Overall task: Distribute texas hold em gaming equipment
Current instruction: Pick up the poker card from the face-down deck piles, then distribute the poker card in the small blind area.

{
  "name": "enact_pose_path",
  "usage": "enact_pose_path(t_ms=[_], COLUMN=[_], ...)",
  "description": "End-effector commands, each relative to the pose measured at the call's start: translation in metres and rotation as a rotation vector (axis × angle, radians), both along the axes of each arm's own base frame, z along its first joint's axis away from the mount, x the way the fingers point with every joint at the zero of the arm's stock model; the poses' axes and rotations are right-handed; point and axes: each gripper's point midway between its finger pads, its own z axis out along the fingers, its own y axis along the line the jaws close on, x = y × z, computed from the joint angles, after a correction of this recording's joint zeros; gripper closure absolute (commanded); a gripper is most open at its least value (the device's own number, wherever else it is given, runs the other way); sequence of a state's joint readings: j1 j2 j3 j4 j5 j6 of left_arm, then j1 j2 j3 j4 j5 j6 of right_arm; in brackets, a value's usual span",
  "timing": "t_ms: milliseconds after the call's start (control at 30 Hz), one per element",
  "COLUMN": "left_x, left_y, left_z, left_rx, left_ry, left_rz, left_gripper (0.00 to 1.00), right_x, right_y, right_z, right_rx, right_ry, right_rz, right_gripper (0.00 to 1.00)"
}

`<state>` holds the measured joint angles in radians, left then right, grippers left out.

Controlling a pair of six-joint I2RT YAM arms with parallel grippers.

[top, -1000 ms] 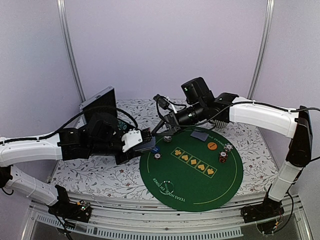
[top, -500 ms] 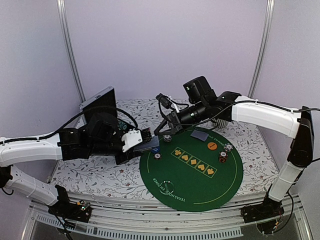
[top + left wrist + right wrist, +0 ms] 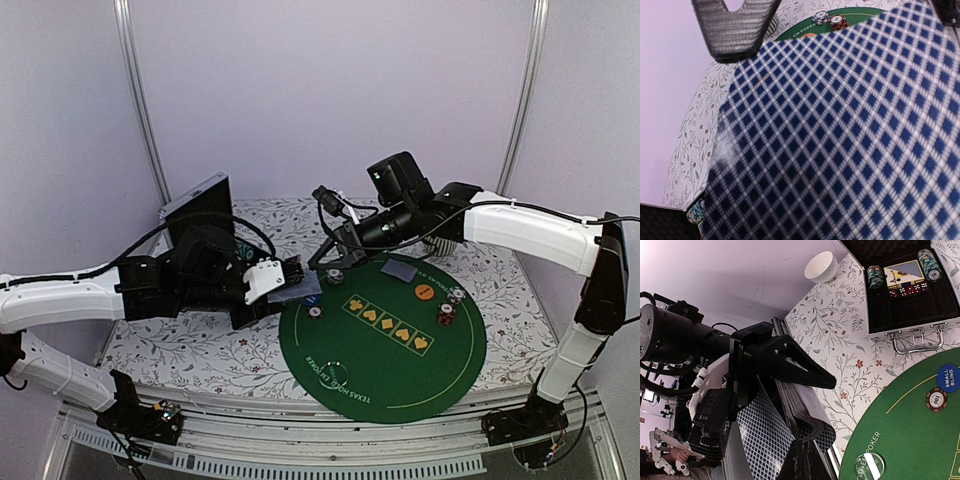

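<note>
Two sets of fingers meet at centre left of the top view. The left fingers (image 3: pixel 790 362) clamp the deck of playing cards (image 3: pixel 303 291); the right fingers (image 3: pixel 802 465) are pinched shut at its fanned edge. A skewed pull could drag several cards loose onto the surface (image 3: pixel 200 340).

Light is even and soft, with weak shadows. At my left wrist the playing cards (image 3: pixel 840 140) are blurred (they fill the frame).
</note>
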<state>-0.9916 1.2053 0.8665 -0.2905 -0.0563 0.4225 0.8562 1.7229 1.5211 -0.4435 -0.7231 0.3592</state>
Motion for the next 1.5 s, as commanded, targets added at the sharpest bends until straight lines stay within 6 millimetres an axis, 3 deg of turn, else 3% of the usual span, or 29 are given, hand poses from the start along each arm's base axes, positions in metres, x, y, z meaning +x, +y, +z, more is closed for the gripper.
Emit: enact_pose_path(t_ms=[0, 233, 533, 700, 867, 1000, 1133, 1233, 1467], left_x=[0.002, 0.002, 0.001, 0.001, 0.001, 0.001, 0.001, 0.002, 0.003], left_y=[0.0, 0.0, 0.0, 0.0, 0.0, -0.001, -0.001, -0.001, -0.001], left_z=[0.001, 0.002, 0.002, 0.001, 0.001, 0.002, 0.002, 0.002, 0.002], left_rx=[-0.015, -0.018, -0.017, -0.016, -0.016, -0.017, -0.017, -0.017, -0.017], left_ry=[-0.007, -0.009, -0.008, -0.006, -0.007, -0.008, -0.008, -0.005, -0.004], left_rz=[-0.004, -0.004, -0.006, -0.006, -0.005, -0.006, -0.006, -0.005, -0.002], left_gripper=[0.58, 0.58, 0.58, 0.58, 0.58, 0.58, 0.58, 0.58, 0.58], right_x=[0.001, 0.006, 0.017, 0.033, 0.051, 0.066, 0.075, 0.067, 0.035], right_y=[-0.001, -0.021, -0.046, -0.074, -0.105, -0.123, -0.124, -0.108, -0.041], right_z=[0.021, 0.045, 0.059, 0.07, 0.067, 0.046, -0.002, -0.035, -0.101], right_rx=[0.048, 0.086, 0.092, 0.094, 0.065, 0.008, -0.085, -0.052, -0.008], right_ry=[-0.041, -0.093, -0.141, -0.183, -0.209, -0.213, -0.169, -0.088, 0.048], right_rz=[0.006, -0.03, -0.119, -0.216, -0.315, -0.386, -0.397, -0.325, -0.118], right_gripper=[0.98, 0.98, 0.98, 0.98, 0.98, 0.98, 0.98, 0.98, 0.98])
